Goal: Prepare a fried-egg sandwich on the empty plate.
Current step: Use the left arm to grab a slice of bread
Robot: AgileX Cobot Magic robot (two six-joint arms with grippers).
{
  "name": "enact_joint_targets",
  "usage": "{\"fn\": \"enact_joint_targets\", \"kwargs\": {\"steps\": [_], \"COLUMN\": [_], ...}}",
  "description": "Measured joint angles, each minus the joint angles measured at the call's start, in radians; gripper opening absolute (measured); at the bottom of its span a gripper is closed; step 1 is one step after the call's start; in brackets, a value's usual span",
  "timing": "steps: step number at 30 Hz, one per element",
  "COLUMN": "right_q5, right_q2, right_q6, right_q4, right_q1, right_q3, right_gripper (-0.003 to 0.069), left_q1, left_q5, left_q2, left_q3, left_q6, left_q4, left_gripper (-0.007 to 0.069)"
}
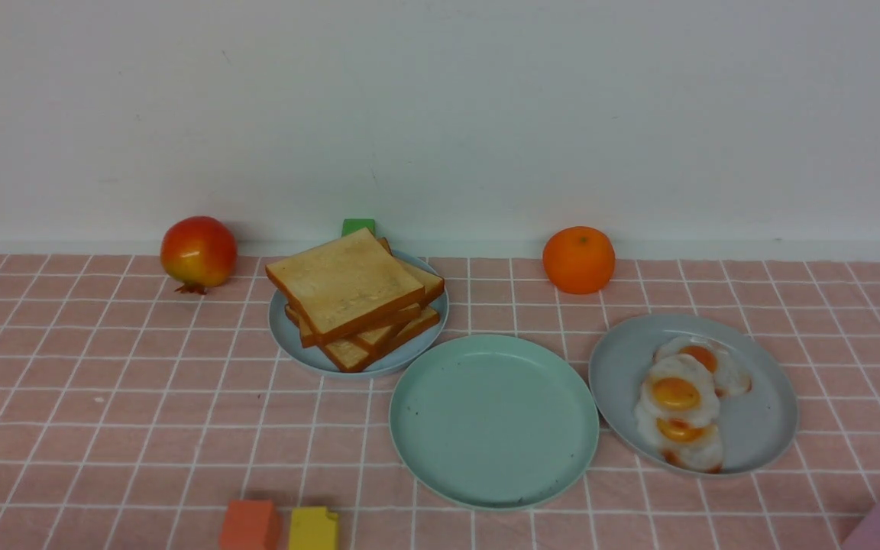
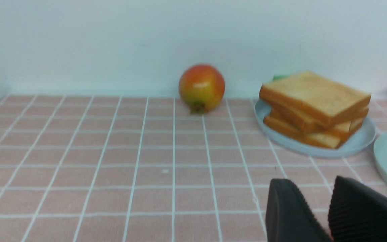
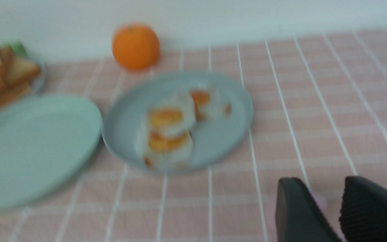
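Though half-hidden, green block point(image 1: 358, 226) (behind toast point(image 1: 348, 294))

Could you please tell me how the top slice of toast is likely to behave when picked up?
The top slice looks thick with straight edges, so it probably stays stiff when lifted. It lies skewed on the pile, overhanging the slices below, so a sideways push may slide it off.

Mint-green plate point(image 1: 493, 420); grey-blue egg plate point(image 1: 761, 428). Golden-brown toast point(image 1: 344, 286), darker crusts; white eggs point(image 1: 677, 401), orange yolks. Pink cloth point(image 1: 104, 397), white grid; red-and-yellow pomegranate point(image 1: 198, 252); plain orange fruit point(image 1: 578, 260).
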Motion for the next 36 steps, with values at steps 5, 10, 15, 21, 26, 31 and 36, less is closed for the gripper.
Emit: {"fn": "enact_joint_targets", "kwargs": {"steps": [5,10,15,21,26,31,36], "right_q5": [-0.143,-0.258,-0.324,-0.335,-0.286,-0.173,0.058], "right_q2": [0.0,0.0,0.0,0.0,0.021,0.133,0.331], "right_q6": [0.055,0.148,0.179,0.243,0.337,0.344,0.344], "right_q4": [0.005,0.008,0.008,0.013,0.026,0.027,0.026], "right_q1": [0.0,0.0,0.0,0.0,0.0,0.0,0.0], "right_q3": [0.0,0.0,0.0,-0.001,-0.111,-0.314,-0.58], "right_gripper": [0.0239,0.0239,0.0239,0.0239,0.0239,0.0239,0.0239], "left_q1": [0.0,0.0,0.0,0.0,0.0,0.0,0.0], "left_q5": [-0.056,-0.205,-0.312,-0.321,-0.312,-0.253,-0.055], "left_q2": [0.0,0.0,0.0,0.0,0.038,0.216,0.545], "left_q3": [0.0,0.0,0.0,0.0,-0.112,-0.337,-0.642], "left_q6": [-0.006,-0.141,-0.225,-0.275,-0.3,-0.3,-0.3], "left_q4": [-0.001,-0.087,-0.144,-0.15,-0.158,-0.194,-0.198], "left_gripper": [0.024,0.024,0.024,0.024,0.024,0.024,0.024]}}
